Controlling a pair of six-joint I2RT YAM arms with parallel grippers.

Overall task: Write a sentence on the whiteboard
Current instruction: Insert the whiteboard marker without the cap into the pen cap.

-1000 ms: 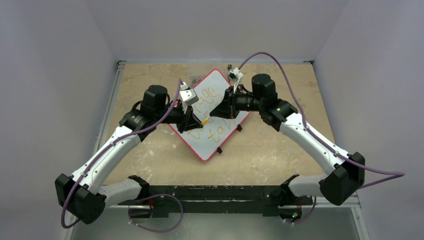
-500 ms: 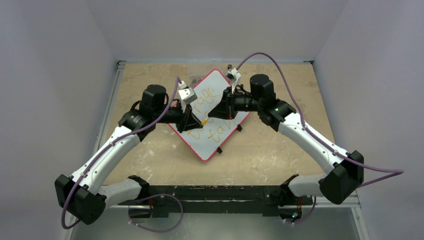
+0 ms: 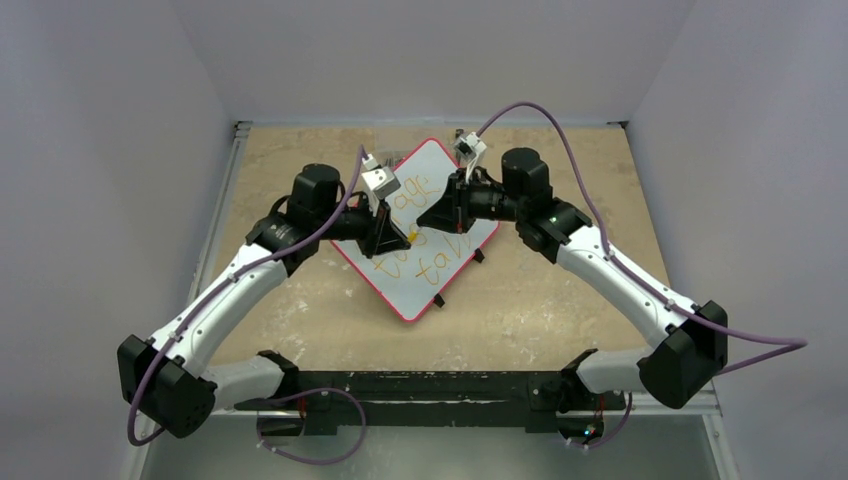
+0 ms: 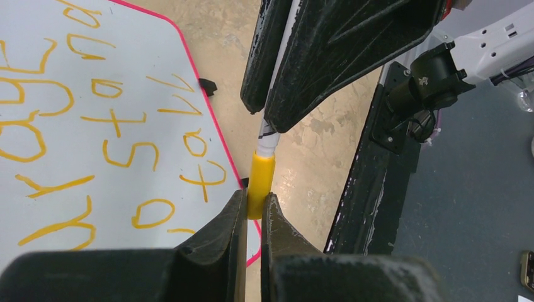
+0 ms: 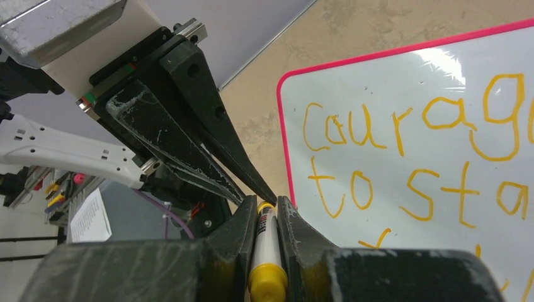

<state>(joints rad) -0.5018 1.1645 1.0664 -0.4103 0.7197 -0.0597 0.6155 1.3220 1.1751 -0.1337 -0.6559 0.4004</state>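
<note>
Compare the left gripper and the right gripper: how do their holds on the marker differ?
The left gripper pinches the yellow cap of the marker; the right gripper clamps its white barrel. The left gripper reaches in from the left of the whiteboard, the right gripper from its right. Both are shut on the same marker.

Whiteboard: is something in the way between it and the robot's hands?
Nothing blocks it. The left gripper and right gripper pinch one marker between them, above the whiteboard.
</note>
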